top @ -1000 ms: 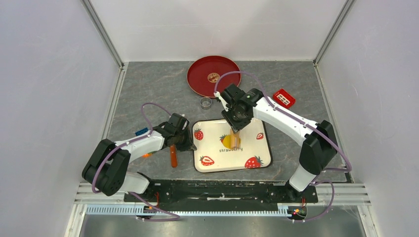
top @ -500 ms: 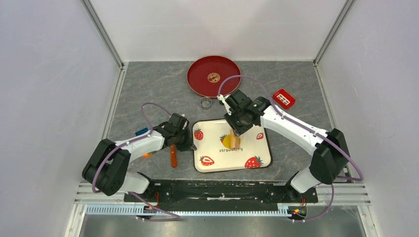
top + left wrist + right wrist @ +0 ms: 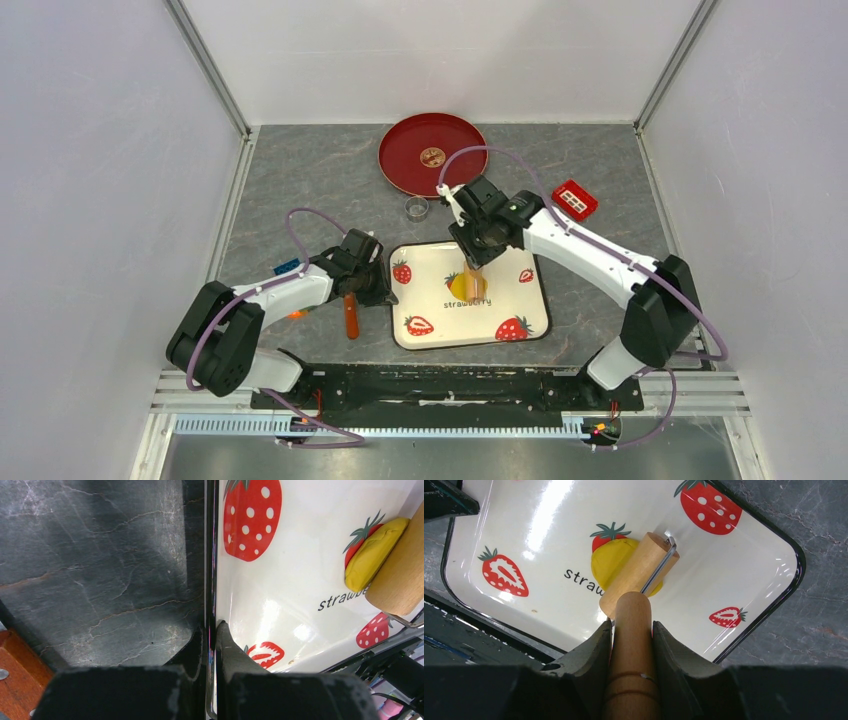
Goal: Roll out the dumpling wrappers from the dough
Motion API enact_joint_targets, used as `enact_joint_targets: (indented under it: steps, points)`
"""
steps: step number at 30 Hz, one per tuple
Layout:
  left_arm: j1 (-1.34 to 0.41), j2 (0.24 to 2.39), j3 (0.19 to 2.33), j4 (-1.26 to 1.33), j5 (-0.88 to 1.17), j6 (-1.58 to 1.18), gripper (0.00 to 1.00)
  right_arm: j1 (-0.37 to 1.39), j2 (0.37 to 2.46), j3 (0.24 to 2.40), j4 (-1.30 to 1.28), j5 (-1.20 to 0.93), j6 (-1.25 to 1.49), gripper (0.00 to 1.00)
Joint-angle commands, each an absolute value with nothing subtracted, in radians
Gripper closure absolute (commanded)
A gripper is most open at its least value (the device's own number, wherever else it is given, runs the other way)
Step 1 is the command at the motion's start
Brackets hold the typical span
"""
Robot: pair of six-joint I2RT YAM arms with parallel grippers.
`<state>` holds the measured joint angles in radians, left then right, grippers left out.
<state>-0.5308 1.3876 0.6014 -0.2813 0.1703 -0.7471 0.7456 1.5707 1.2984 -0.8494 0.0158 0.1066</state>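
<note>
Two arms: both are at work over one tray (image 3: 500,300), white with printed strawberries, lying near the middle of the table.
Left gripper (image 3: 211,630): clenched on the tray's left rim, one finger inside the rim and one outside, pinning it down.
Right gripper (image 3: 631,625): grasping the wooden handle of a small roller (image 3: 636,575), fingers pressed on either side of the handle.
Dough (image 3: 609,560): a yellow lump on the tray, part flattened, lying over a printed strawberry, with the roller's drum resting on its right side.
Step in hand: rolling the dough flat; it looks thicker than a finished piece, so this step seems partly done.
Next move: likely more passes across the lump with steady downward pressure, while the left gripper keeps the tray from sliding.
Wrapper (image 3: 432,156): none sits on the red plate (image 3: 400,160), which has a printed gold emblem at its middle, at the far side of the table, well apart from the tray.
Surface: dark grey table (image 3: 300,180) with a stone-like pattern.
Other things: a small round cup (image 3: 417,207) between plate and tray, a red box (image 3: 574,199) to the right, an orange stick-shaped tool (image 3: 350,315) beside the left arm.
Room: plain white walls (image 3: 450,60) close in the table on three sides.
</note>
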Motion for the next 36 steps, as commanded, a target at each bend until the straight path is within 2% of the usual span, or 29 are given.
enact_joint_targets:
  steps: [1, 5, 9, 27, 36]
  points:
    - [-0.532, 1.429, 0.578, -0.360, 0.035, -0.729, 0.98, 0.746, 1.646, 1.413, -0.962, -0.061, 0.118, 1.00]
    - [-0.532, 1.430, 0.578, -0.360, 0.035, -0.729, 0.98, 0.745, 1.682, 1.570, -1.044, -0.044, 0.109, 1.00]
    - [-0.533, 1.427, 0.576, -0.361, 0.035, -0.729, 0.98, 0.744, 1.707, 1.604, -1.061, -0.031, 0.104, 1.00]
    - [-0.533, 1.428, 0.577, -0.360, 0.035, -0.729, 0.98, 0.675, 1.675, 1.187, -0.844, -0.112, 0.097, 1.00]
    - [-0.533, 1.427, 0.578, -0.362, 0.034, -0.729, 0.98, 0.617, 1.703, 1.091, -0.860, -0.066, 0.092, 1.00]
